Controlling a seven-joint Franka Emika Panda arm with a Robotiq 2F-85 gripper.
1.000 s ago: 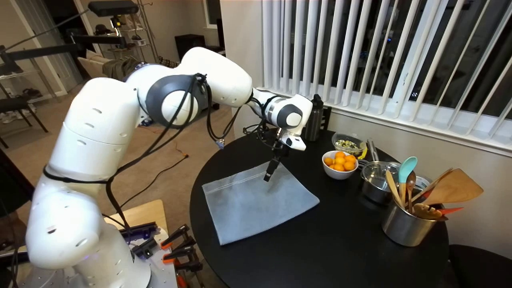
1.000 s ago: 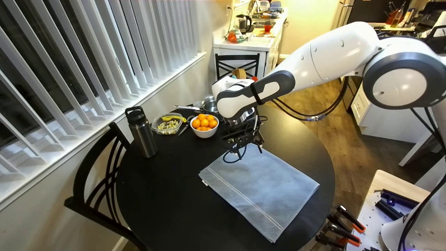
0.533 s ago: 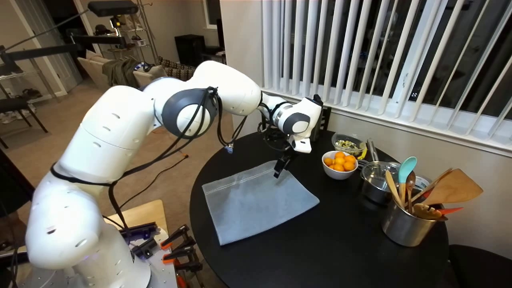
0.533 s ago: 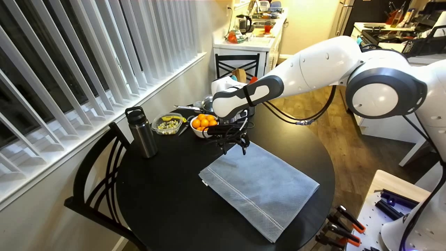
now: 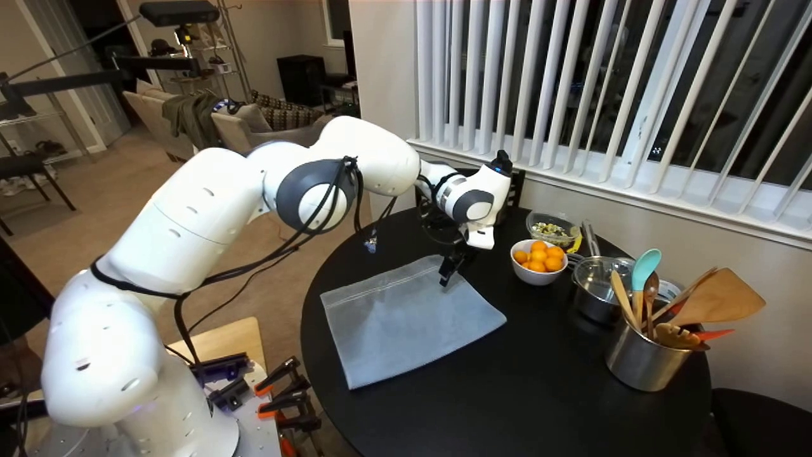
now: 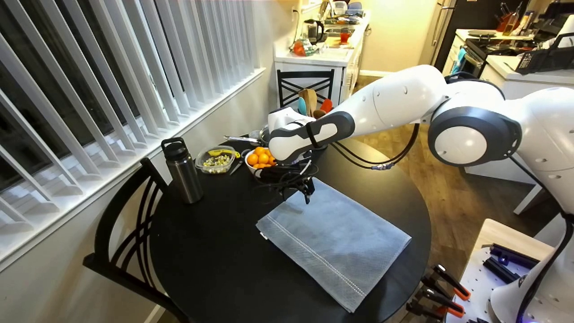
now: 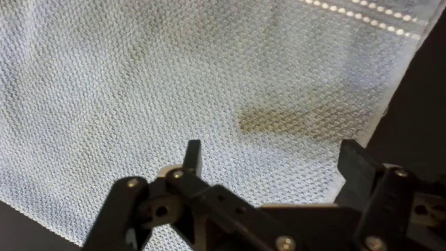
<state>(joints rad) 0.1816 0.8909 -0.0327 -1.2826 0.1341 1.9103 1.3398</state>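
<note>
A grey-blue cloth (image 5: 412, 330) with a white double-stitched hem lies flat on the round black table (image 5: 539, 381). My gripper (image 5: 445, 279) points down over the part of the cloth closest to the white bowl of oranges (image 5: 536, 277). The wrist view shows its jaws spread wide, with the cloth surface (image 7: 139, 104) and some of the table visible beyond them. One finger (image 7: 359, 167) is near the cloth's edge, above a brownish darker patch (image 7: 285, 122). In an exterior view the gripper (image 6: 295, 197) partly covers the bowl. The fingertips do not touch the cloth.
Beside the bowl are a clear food container (image 5: 552, 228), a metal pot (image 5: 593, 308) and a steel holder (image 5: 647, 368) full of utensils. A steel bottle (image 6: 184, 175) stands near the table's edge by a black chair (image 6: 121, 255). Window blinds (image 5: 571, 82) hang behind.
The arm has lowered and reached further out, carrying the gripper towards the bowl side of the cloth. The jaws have stayed open. Cloth and other objects have not moved.
</note>
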